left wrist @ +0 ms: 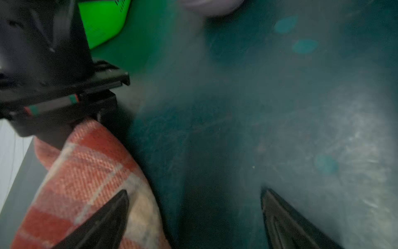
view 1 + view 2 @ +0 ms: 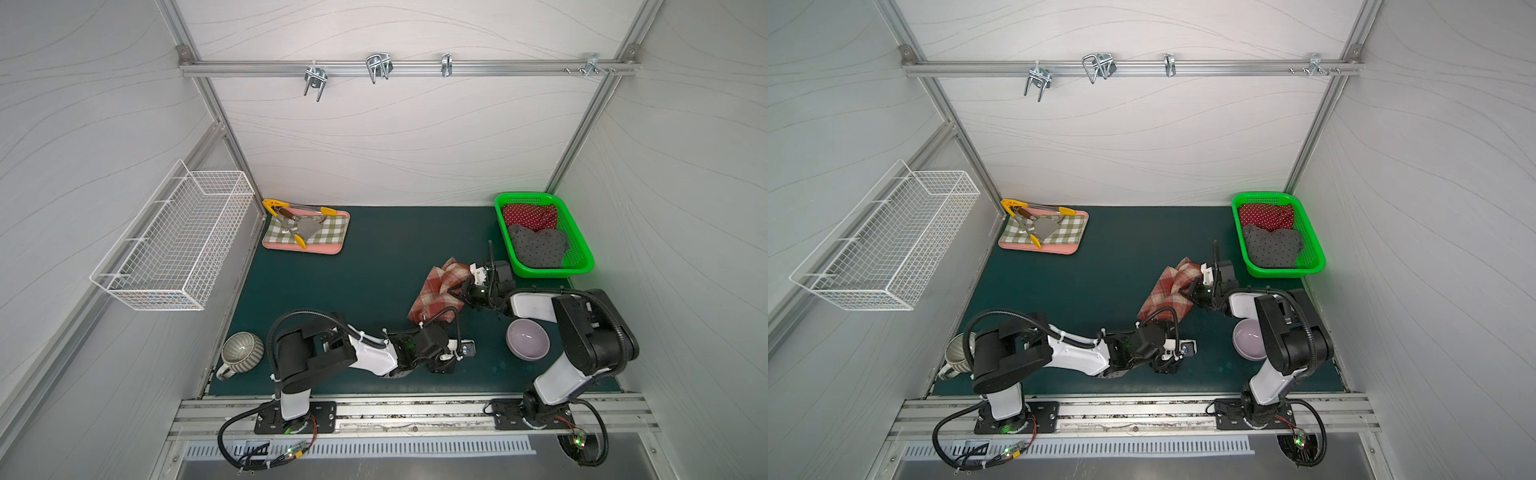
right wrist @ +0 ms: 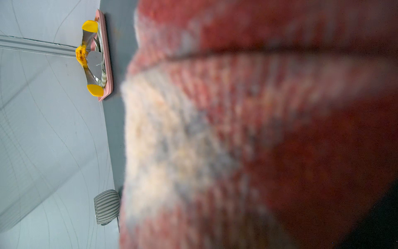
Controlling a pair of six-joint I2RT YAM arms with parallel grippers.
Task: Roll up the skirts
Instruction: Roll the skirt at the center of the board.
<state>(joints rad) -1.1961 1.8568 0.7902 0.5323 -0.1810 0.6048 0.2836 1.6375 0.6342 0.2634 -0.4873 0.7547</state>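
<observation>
The rust-red and cream plaid skirt lies crumpled on the green mat right of centre. My right gripper is shut on its right edge, and the cloth fills the right wrist view and hides the fingers. My left gripper stands wide open at the skirt's near end, one fingertip over the cloth and bare mat between the fingers. From above its fingers are hidden under the wrist. A red dotted skirt and a grey dotted skirt lie in the green basket.
A purple bowl stands in front of the skirt, by the right arm. A striped mug is at the front left. The checked mat with yellow tongs lies at the back left. A white wire basket hangs on the left wall.
</observation>
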